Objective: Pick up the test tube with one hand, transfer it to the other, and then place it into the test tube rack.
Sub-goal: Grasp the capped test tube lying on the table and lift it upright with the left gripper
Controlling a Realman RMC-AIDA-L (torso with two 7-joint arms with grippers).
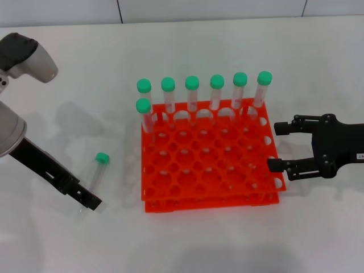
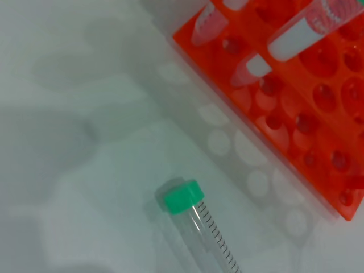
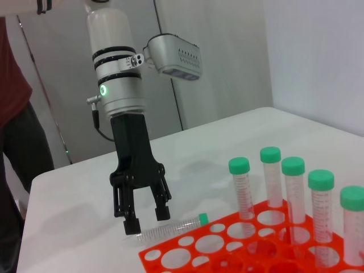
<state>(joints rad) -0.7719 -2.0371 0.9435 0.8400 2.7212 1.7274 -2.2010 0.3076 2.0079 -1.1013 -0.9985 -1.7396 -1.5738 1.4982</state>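
Looks like a lab / robot test cell. White desk [image 1: 227, 244] carrying an orange-red test tube rack [image 1: 210, 165] with green-capped tubes [image 1: 216, 91] standing along its far row, one more test tube [image 1: 96, 173] lying flat on the desk beside it. Plain white wall panels behind; right wrist view shows a person in a dark red top [image 3: 11, 85] standing at the desk edge.

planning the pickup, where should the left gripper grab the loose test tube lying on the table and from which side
Grip the test tube mid-barrel, coming straight down from above. It lies flat on the table left of the rack, so only its sides are free. The open left gripper already hovers near its pointed end.
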